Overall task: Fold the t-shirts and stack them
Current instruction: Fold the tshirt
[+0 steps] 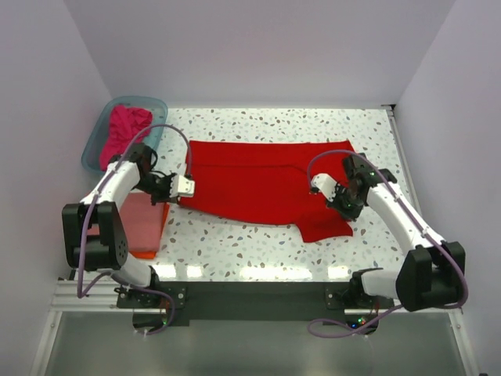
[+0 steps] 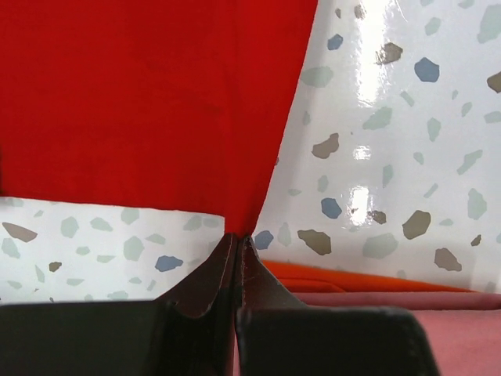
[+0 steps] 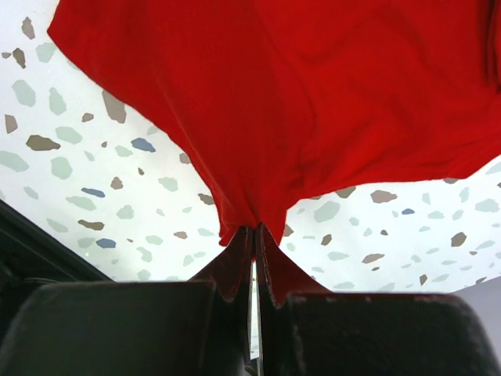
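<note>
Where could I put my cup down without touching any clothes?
Bare tabletop lies in front of the red t-shirt, right of the folded stack, and in the far strip behind the shirt. The middle is crowded: left claw and right claw pinch that shirt.

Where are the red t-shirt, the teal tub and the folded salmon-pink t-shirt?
red t-shirt [image 1: 250,176]: top view, middle of its body.
teal tub [image 1: 95,135]: top view, left wall.
folded salmon-pink t-shirt [image 1: 147,223]: top view, flat upper face.

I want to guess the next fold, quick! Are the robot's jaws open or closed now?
Left gripper: jaws closed, pinching the red t-shirt.
Right gripper: jaws closed, pinching the same red t-shirt.
</note>
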### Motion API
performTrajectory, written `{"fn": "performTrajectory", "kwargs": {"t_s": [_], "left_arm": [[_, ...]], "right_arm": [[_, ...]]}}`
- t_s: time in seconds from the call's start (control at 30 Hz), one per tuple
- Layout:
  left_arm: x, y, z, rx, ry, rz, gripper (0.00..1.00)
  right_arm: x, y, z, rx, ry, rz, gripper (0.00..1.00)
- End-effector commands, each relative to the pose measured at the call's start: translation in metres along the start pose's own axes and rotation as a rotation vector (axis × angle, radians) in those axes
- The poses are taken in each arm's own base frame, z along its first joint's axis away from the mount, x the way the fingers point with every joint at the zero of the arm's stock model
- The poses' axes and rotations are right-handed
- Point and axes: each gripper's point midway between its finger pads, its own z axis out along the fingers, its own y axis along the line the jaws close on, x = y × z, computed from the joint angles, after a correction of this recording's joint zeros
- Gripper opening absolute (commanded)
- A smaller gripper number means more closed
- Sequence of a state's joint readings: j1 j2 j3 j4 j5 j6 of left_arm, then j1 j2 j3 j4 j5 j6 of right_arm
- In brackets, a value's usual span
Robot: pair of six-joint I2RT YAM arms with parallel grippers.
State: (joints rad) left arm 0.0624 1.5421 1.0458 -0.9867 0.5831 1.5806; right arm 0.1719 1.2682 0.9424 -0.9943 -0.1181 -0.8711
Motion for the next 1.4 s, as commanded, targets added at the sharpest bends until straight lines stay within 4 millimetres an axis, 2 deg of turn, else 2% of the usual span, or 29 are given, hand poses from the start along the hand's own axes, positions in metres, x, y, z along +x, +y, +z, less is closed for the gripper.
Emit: {"fn": "performTrajectory", "kwargs": {"t_s": [0.0,0.17,0.37,0.4,0.53,0.6,0.63,0.67,0.73,0.83,0.97,1.03,1.07,1.1,1.17,1.2,1.37], "left_arm": [[-0.014,0.015,-0.006,-0.022,-0.08,-0.055,0.0],[-0.02,0.035,-0.008,-0.05,-0.114,-0.089,0.0],[-0.022,0.07,-0.012,-0.095,-0.135,-0.131,0.0],[-0.022,0.073,-0.011,-0.099,-0.135,-0.144,0.0],[-0.015,0.09,-0.005,-0.107,-0.126,-0.165,0.0],[-0.014,0.102,-0.007,-0.125,-0.122,-0.167,0.0],[-0.011,0.105,-0.002,-0.118,-0.123,-0.179,0.0],[-0.013,0.113,-0.005,-0.134,-0.127,-0.179,0.0],[-0.012,0.119,0.0,-0.127,-0.133,-0.191,0.0],[-0.01,0.137,0.002,-0.152,-0.128,-0.189,0.0],[-0.007,0.148,0.01,-0.146,-0.131,-0.217,0.0],[-0.003,0.15,0.014,-0.143,-0.123,-0.224,0.0],[-0.002,0.15,0.016,-0.14,-0.12,-0.225,0.0],[0.0,0.15,0.019,-0.136,-0.117,-0.231,0.0],[0.003,0.149,0.023,-0.129,-0.109,-0.236,0.0],[0.005,0.149,0.025,-0.124,-0.105,-0.24,0.0],[0.014,0.147,0.031,-0.127,-0.083,-0.248,0.0]], "right_arm": [[-0.012,-0.017,-0.007,-0.002,-0.012,-0.049,0.0],[-0.021,-0.037,-0.009,-0.001,-0.009,-0.069,0.0],[-0.032,-0.068,-0.008,-0.001,0.002,-0.085,0.0],[-0.038,-0.078,-0.012,0.015,-0.01,-0.094,0.0],[-0.043,-0.097,-0.004,-0.009,0.012,-0.099,0.0],[-0.05,-0.109,-0.005,0.002,0.009,-0.109,0.0],[-0.051,-0.112,0.002,-0.019,0.022,-0.108,0.0],[-0.057,-0.121,-0.001,-0.002,0.012,-0.111,0.0],[-0.061,-0.129,0.003,-0.006,0.016,-0.115,0.0],[-0.071,-0.144,0.009,-0.009,0.021,-0.12,0.0],[-0.083,-0.167,0.018,0.0,0.025,-0.14,0.0],[-0.083,-0.172,0.029,-0.023,0.042,-0.139,0.0],[-0.089,-0.18,0.026,-0.001,0.032,-0.148,0.0],[-0.089,-0.182,0.035,-0.019,0.043,-0.149,0.0],[-0.095,-0.191,0.033,-0.005,0.038,-0.157,0.0],[-0.094,-0.192,0.041,-0.018,0.048,-0.158,0.0],[-0.099,-0.205,0.047,-0.008,0.054,-0.18,0.0]]}}
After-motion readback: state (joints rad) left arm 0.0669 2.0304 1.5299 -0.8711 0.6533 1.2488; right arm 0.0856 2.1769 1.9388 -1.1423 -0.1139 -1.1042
